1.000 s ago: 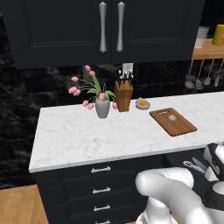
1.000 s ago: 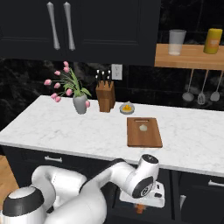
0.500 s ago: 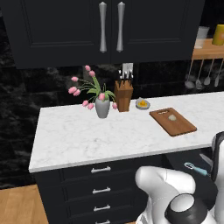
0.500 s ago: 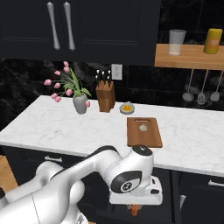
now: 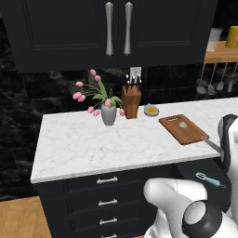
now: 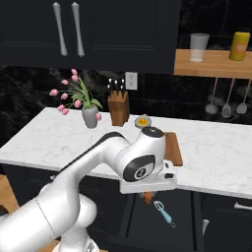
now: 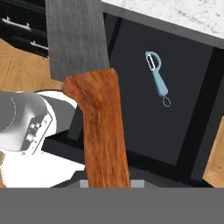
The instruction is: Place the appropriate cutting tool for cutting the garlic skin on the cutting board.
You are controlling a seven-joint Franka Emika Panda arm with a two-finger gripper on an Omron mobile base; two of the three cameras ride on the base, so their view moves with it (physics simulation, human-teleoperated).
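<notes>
Gripper (image 6: 147,196) clamped on the reddish-orange handle of the cutting tool (image 7: 89,94), held by the front edge of the marble counter (image 5: 107,144) and above the open drawer (image 7: 148,109). In the hand view, handle rising from between the fingertips, grey blade pointing away over the counter's top. Likely light and rigid: 1 slim knife, easy to carry. Steel blade smooth and sharp, no place for a grip; wooden handle the only sensible hold, ideally near its middle so the blade does not swing. Grain of the handle warm orange-brown, slightly waisted below the blade; blade flat, matte silver-grey, broad in this close view.

Cutting board (image 5: 183,129) lying flat on the counter, reddish-brown with a darker rim, toward the counter's right end. Garlic (image 5: 182,124) resting on the board, 1 small pale lump. Knife block (image 5: 131,101) and vase of pink tulips (image 5: 108,110) standing at the counter's back. Teal-handled utensil (image 7: 157,78) lying in the drawer beneath the counter. Placement on the board not yet done.
</notes>
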